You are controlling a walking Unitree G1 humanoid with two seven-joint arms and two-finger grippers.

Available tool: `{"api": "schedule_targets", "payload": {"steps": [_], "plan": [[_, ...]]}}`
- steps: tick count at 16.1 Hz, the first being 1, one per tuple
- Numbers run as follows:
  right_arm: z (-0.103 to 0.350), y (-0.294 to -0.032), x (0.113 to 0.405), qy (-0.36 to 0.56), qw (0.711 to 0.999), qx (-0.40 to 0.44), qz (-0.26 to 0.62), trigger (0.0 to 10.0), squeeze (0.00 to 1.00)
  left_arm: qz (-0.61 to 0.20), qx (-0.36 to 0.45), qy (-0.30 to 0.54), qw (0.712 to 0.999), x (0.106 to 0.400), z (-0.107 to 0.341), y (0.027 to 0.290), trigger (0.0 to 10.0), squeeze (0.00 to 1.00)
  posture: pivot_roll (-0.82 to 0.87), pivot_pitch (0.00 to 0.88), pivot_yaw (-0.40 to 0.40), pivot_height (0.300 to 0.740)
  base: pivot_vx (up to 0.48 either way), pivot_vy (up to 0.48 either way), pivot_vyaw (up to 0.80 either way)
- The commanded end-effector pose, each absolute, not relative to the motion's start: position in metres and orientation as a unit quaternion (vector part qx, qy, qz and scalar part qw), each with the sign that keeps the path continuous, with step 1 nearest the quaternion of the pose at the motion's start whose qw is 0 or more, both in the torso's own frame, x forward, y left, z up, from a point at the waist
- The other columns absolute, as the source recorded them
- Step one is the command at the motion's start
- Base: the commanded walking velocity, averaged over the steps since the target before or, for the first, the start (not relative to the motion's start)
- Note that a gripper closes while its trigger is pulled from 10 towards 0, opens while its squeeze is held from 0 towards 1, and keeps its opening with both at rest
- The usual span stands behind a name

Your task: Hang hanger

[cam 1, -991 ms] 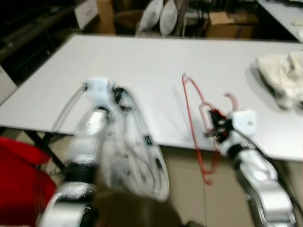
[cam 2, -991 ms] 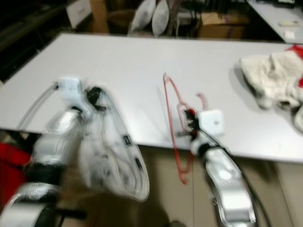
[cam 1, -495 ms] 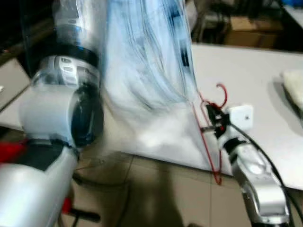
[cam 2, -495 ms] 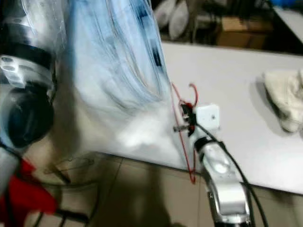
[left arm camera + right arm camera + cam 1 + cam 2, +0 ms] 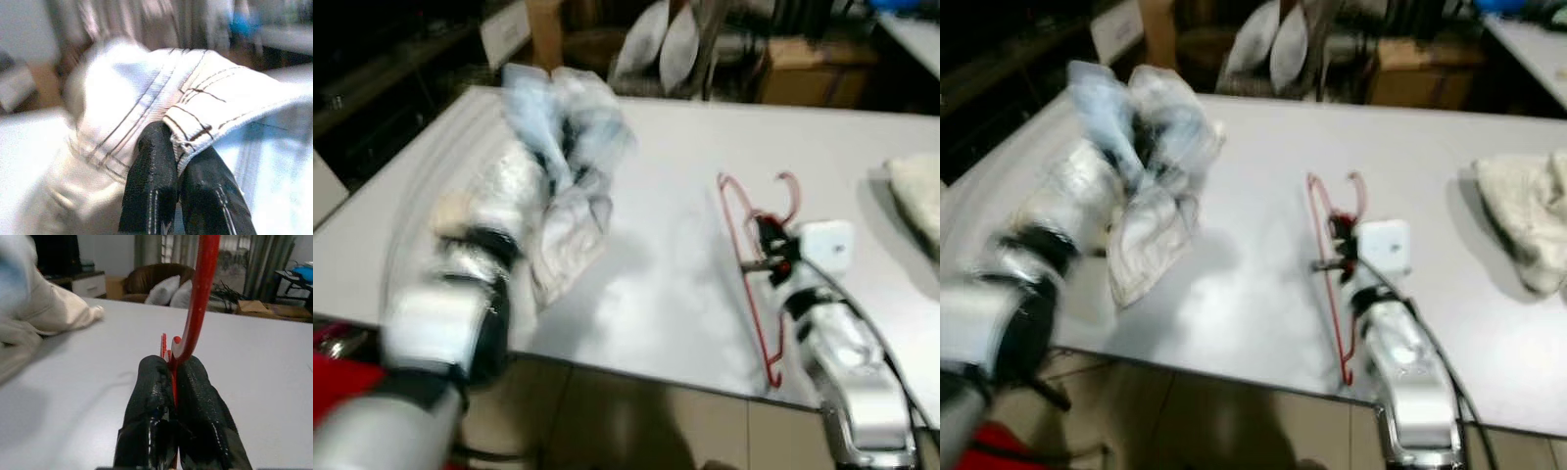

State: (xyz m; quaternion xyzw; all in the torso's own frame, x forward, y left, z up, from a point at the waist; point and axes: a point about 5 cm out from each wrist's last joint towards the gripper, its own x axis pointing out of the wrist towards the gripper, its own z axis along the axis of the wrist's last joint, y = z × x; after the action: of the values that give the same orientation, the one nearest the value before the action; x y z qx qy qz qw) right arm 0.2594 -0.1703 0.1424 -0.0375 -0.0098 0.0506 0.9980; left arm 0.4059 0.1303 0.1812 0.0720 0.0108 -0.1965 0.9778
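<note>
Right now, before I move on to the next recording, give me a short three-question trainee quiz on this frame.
1. True or false: the right gripper is shut on the red hanger.
2. What does the left gripper hold? A) a white garment B) a cardboard box C) a pillow
3. Fill in: the pale cloth heap lies on the white table on the robot's ____ side.

Key: 1 true. 2 A: the fingers pinch a stitched hem of the white garment. 3 right.
</note>
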Motion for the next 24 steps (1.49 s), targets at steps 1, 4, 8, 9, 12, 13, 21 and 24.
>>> {"api": "schedule_targets", "payload": {"steps": [1, 4, 8, 9, 12, 13, 21, 24], "plan": [[0.143, -0.166, 0.260, -0.011, 0.997, -0.035, 0.062, 10.0, 0.00, -0.196, 0.121, 0.018, 0.973, 0.404, 0.178, 0.143, 10.0, 0.00, -0.01, 0.000, 0.066, 0.740, 0.000, 0.000, 0.00], [0.140, -0.163, 0.260, -0.006, 0.997, -0.035, 0.069, 10.0, 0.00, -0.260, 0.214, 0.123, 0.934, 0.385, 0.133, 0.164, 10.0, 0.00, 0.01, 0.000, 0.061, 0.740, 0.000, 0.000, 0.00], [0.138, -0.161, 0.258, -0.006, 0.997, -0.030, 0.067, 10.0, 0.00, -0.319, 0.171, 0.183, 0.914, 0.371, 0.117, 0.183, 10.0, 1.00, 0.00, 0.000, 0.082, 0.740, 0.000, 0.000, 0.00], [0.138, -0.161, 0.258, -0.006, 0.997, -0.031, 0.066, 10.0, 0.00, -0.322, 0.171, 0.180, 0.914, 0.371, 0.121, 0.186, 10.0, 1.00, 0.00, 0.000, 0.089, 0.740, 0.000, 0.000, 0.00], [0.139, -0.165, 0.257, -0.009, 0.998, -0.032, 0.056, 10.0, 0.00, -0.328, 0.125, 0.106, 0.930, 0.378, 0.167, 0.214, 10.0, 1.00, -0.01, 0.000, 0.095, 0.740, 0.000, 0.000, 0.00], [0.138, -0.165, 0.258, -0.009, 0.998, -0.032, 0.056, 10.0, 0.00, -0.332, 0.110, 0.092, 0.932, 0.378, 0.173, 0.215, 10.0, 1.00, -0.01, 0.000, 0.095, 0.740, 0.000, 0.000, 0.00], [0.143, -0.168, 0.261, -0.021, 0.998, -0.040, 0.053, 10.0, 0.00, -0.205, -0.124, -0.136, 0.961, 0.399, 0.264, 0.232, 10.0, 1.00, -0.02, 0.000, 0.095, 0.740, 0.000, 0.000, 0.00], [0.142, -0.170, 0.259, -0.021, 0.998, -0.040, 0.048, 10.0, 0.00, -0.237, -0.116, -0.112, 0.958, 0.404, 0.256, 0.208, 10.0, 1.00, -0.03, 0.000, 0.101, 0.740, 0.000, 0.000, 0.00]]}}
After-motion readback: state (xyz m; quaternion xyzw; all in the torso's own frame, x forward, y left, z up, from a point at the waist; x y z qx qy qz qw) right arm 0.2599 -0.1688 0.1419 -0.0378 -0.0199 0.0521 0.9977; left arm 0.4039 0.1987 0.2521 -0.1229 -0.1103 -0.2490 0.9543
